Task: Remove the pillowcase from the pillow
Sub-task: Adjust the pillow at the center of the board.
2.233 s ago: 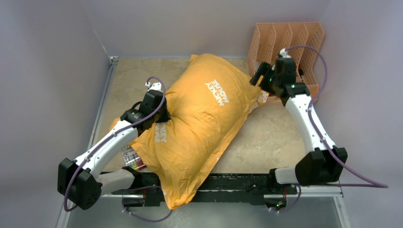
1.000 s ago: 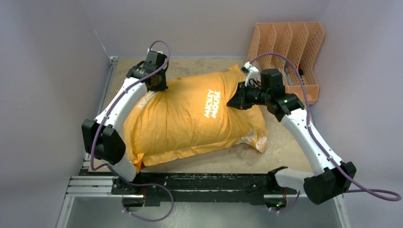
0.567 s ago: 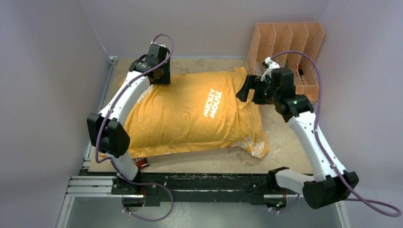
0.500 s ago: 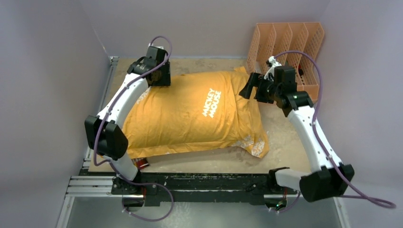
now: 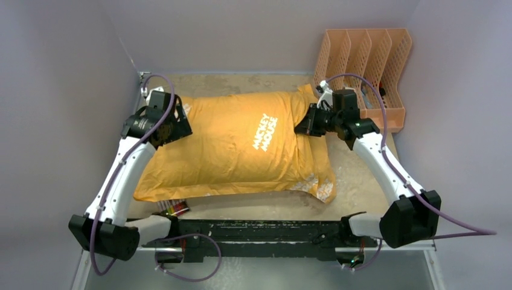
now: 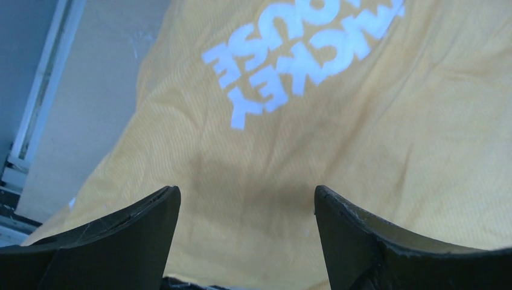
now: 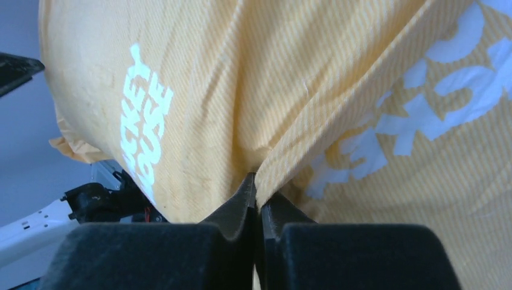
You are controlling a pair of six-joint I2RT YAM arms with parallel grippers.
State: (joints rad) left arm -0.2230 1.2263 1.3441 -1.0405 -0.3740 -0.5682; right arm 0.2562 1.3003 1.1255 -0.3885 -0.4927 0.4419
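Where the right claw (image 7: pixel 258 188) meets the pillowcase (image 5: pixel 241 151), its fingers pinch a fold, closed tight. Left claw (image 6: pixel 247 193) spread wide, holding nothing, orange fabric just beneath and ahead of it. Pillowcase lies stuffed on the tabletop (image 5: pixel 356 175), between both claws. Peach file rack (image 5: pixel 368 60) stands beyond right claw.

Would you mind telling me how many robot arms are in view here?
2: the left arm over the pillowcase's left end, the right arm at its right end by the rack. None seems hidden.
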